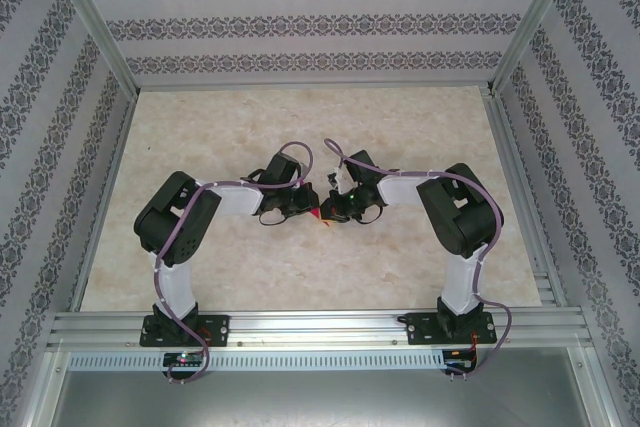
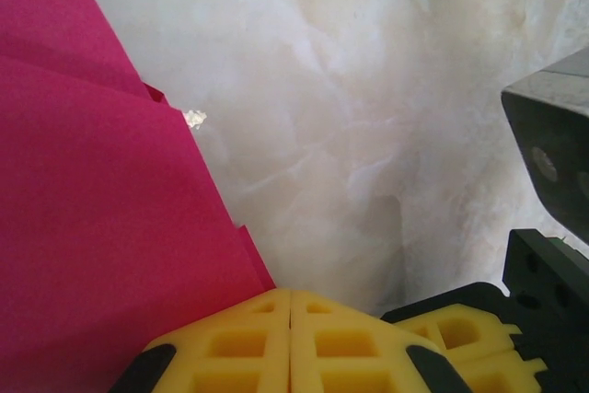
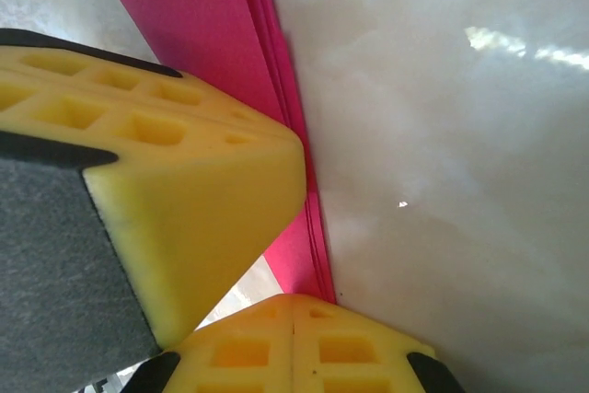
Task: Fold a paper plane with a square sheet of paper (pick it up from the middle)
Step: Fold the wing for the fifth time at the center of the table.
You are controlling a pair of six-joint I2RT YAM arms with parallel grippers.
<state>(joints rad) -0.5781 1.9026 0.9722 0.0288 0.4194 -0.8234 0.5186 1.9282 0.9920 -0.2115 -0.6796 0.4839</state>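
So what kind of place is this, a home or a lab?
Most likely a purpose-built robot test cell, not a home. An aluminium frame boxes in a marble-look tabletop, patterned panels stand in as walls, and two robot arms are bolted at its near edge.

I am bending my left arm [image 1: 185, 232] and right arm [image 1: 460, 222] inward, elbows pushed outward. My left gripper [image 1: 303, 205] and right gripper [image 1: 338, 209] are pointing at each other, nearly tip to tip. I am pressing the left gripper's yellow pads [image 2: 239, 349] flat together, and I am squeezing the right gripper's pads [image 3: 359, 352] together the same way.
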